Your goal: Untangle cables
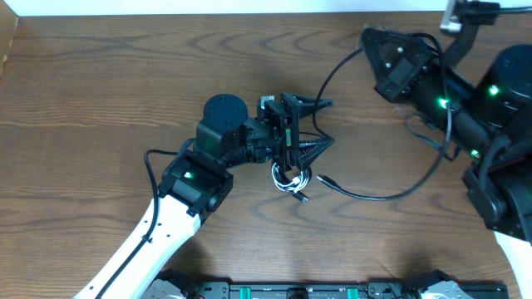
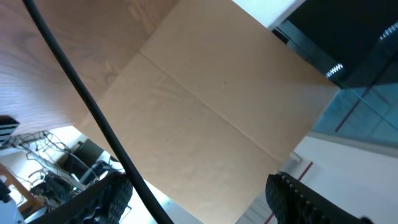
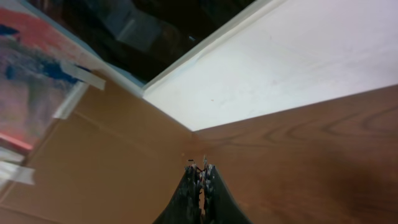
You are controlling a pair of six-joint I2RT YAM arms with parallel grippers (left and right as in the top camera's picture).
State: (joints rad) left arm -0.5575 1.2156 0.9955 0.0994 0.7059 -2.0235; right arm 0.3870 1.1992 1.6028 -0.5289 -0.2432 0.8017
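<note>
The left gripper (image 1: 322, 123) sits near the middle of the wooden table (image 1: 100, 91), turned on its side with its fingers pointing to the right. Its jaws are spread wide: in the left wrist view the left gripper (image 2: 199, 182) shows one ribbed finger at each lower corner with a broad gap between them, and nothing is pinched. The bundle of cables (image 1: 293, 178) lies on the table just below this gripper, beside the gripper body rather than between the fingers. It is a small knot of loops in which a white cord (image 1: 285, 176) is wound together with dark ones. Whether the bundle touches the gripper cannot be told from above. A thin black cord (image 1: 337, 71) rises from the upper finger of the left gripper and curves up and right toward the right gripper (image 1: 370, 37), which is near the far right of the table, well apart from the bundle. In the left wrist view this black cord (image 2: 81, 99) crosses the picture diagonally, passing inside the gap close to one finger. A second black cord (image 1: 374, 198) has its small plug just to the right of the bundle, then sweeps in a wide arc to the right, where it goes out of sight at the right arm. In the right wrist view the right gripper (image 3: 200, 182) has its jaws pressed together, but whether a cord is caught between them cannot be told.
</note>
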